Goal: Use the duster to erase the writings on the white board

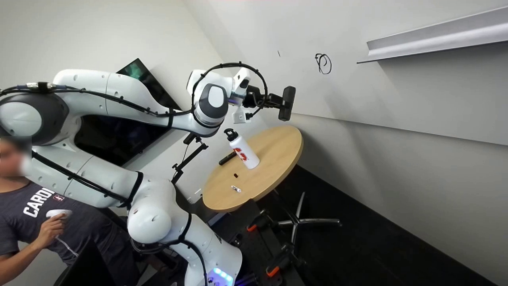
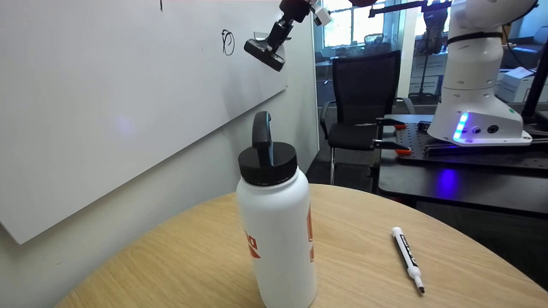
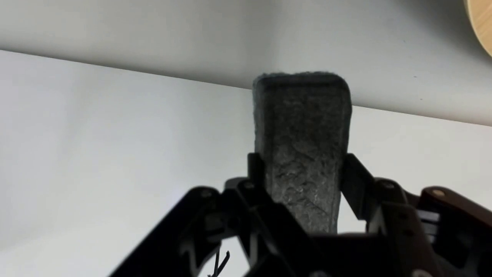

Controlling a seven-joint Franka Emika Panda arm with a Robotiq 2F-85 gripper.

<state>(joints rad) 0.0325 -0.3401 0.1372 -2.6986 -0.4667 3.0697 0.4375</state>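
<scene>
On the white board (image 2: 111,98), looped writings (image 1: 323,64), in front of it, jaws pinching the dark duster (image 3: 303,154).

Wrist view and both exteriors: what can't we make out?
Duster: lower end hidden by the gripper, wrist view.
Writing: only a few strokes show in the wrist view; bottom edge cuts the rest, gripper possibly covers some.
Tabletop: mostly cut off at the wrist view's right edge.
Arm: upper part cut off by the top edge, in an exterior view.
Person's face: blurred out, in an exterior view.
</scene>
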